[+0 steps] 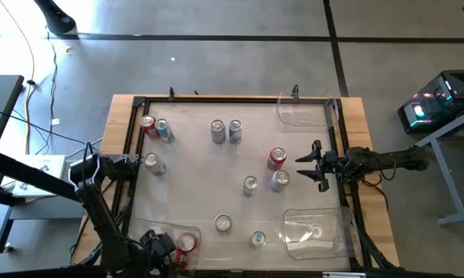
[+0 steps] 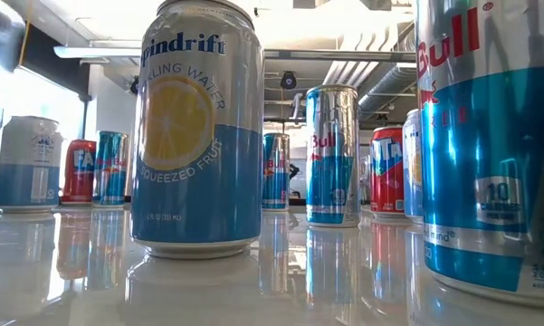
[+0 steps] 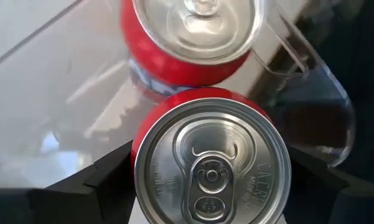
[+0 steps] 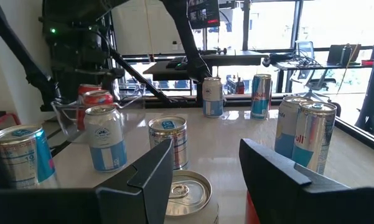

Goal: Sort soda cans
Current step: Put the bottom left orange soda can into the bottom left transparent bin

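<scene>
From above, soda cans are standing scattered across the glossy white surface [image 1: 201, 177]. The left gripper [image 1: 177, 249] is reaching into a clear plastic bin [image 1: 156, 233] at the near left corner, where a red can [image 1: 187, 242] is showing beside it. The right gripper [image 1: 313, 164] is hovering by the right edge, its fingers pointing inward and standing partly apart on nothing, near a red soda can [image 1: 276, 159] and a silver-grey can [image 1: 280, 181]. Two more clear bins are sitting at the far right corner [image 1: 305, 116] and the near right corner [image 1: 320, 235].

At surface height, a Spindrift lemon can [image 2: 202, 127] is filling the foreground, with a Red Bull can [image 2: 332, 154] standing behind it and another Red Bull can [image 2: 489, 136] looming at the right. Neither gripper is showing here.

From the left wrist, the dark fingers [image 3: 106, 183] are pressing on either side of a held red can [image 3: 211, 168], which is sitting just beside a second red can [image 3: 193, 31] inside the bin's clear wall [image 3: 323, 93].

From the right wrist, the fingers [image 4: 152, 165] are standing partly apart above the top of a silver can [image 4: 187, 190], gripping nothing.
</scene>
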